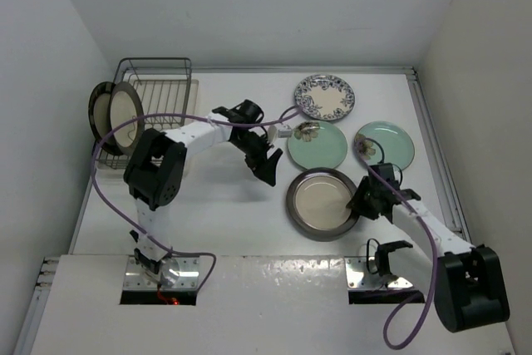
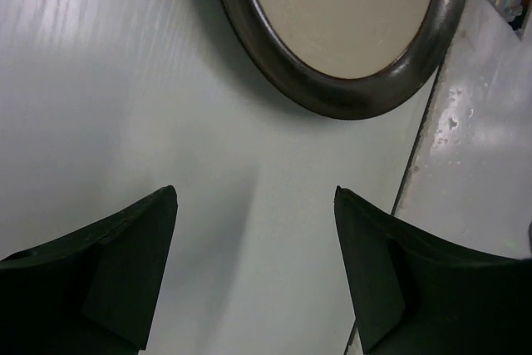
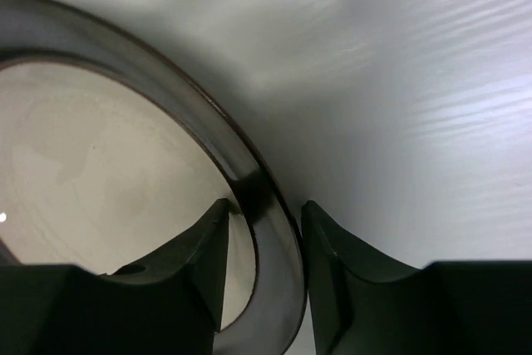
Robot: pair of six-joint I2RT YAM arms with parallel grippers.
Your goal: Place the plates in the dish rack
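A cream plate with a dark grey rim [image 1: 322,203] lies flat in the middle of the table. My right gripper [image 1: 362,204] is at its right edge. In the right wrist view one finger sits inside the rim [image 3: 166,72] and the other outside, so the right gripper [image 3: 264,209] is closing on it. My left gripper [image 1: 264,164] hovers open just left of this plate [image 2: 349,6], with only bare table between its fingers [image 2: 256,197]. Two dark-rimmed plates [image 1: 125,114] stand upright in the dish rack [image 1: 162,89]. A blue-and-white plate [image 1: 324,96] and two mint-green plates [image 1: 317,145] [image 1: 385,145] lie flat.
The dish rack sits at the far left against the side wall. White walls close in the table on three sides. A raised white ledge [image 2: 482,147] runs along the near edge by the arm bases. A purple cable loops over the left arm [image 1: 166,122].
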